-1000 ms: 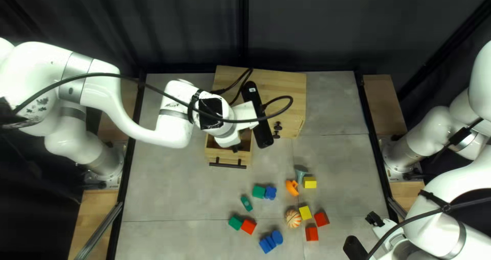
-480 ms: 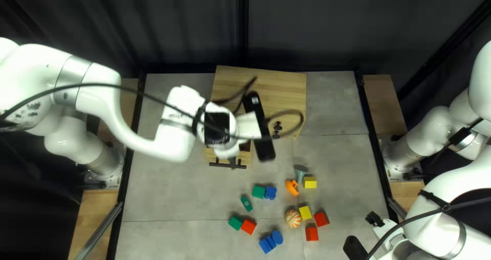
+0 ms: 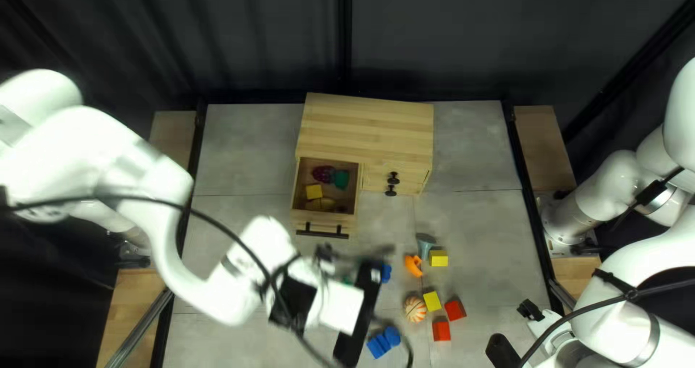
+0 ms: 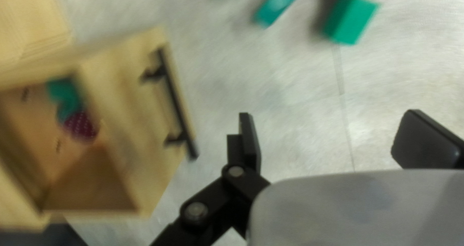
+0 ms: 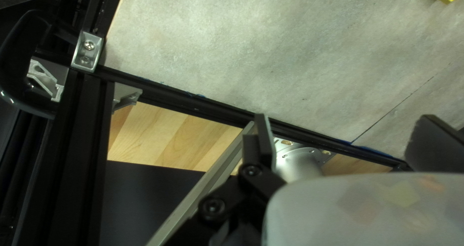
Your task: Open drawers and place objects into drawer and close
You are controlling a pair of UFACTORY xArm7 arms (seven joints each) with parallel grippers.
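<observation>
Beyond the open drawer, my left gripper [image 3: 326, 256] hovers nearer the table's front, its fingertips partly hidden. In its wrist view the left gripper [image 4: 328, 130] is open and empty, beside the drawer's handle [image 4: 176, 101]. The drawer [image 3: 326, 220] of the wooden cabinet [image 3: 369, 125] holds a yellow block [image 3: 313, 191], a green item [image 3: 341, 179], a dark red item [image 3: 323, 173] and a yellow-brown one. My right gripper [image 3: 531, 310] is by the table's right edge; in its wrist view the right gripper [image 5: 344, 134] stands open, holding nothing.
On the table lie a yellow block [image 3: 439, 258], an orange piece [image 3: 413, 266], a grey-blue funnel-like piece [image 3: 425, 249], a striped ball [image 3: 415, 309], red blocks [image 3: 455, 310] and blue pieces [image 3: 378, 345]. Green blocks [image 4: 350, 21] show past the left gripper. The cabinet's knobbed front [image 3: 405, 178] is closed.
My left arm has swung away from above the drawer toward the table's near side, uncovering the drawer's contents and covering some green and red blocks. The right arm has stayed still.
</observation>
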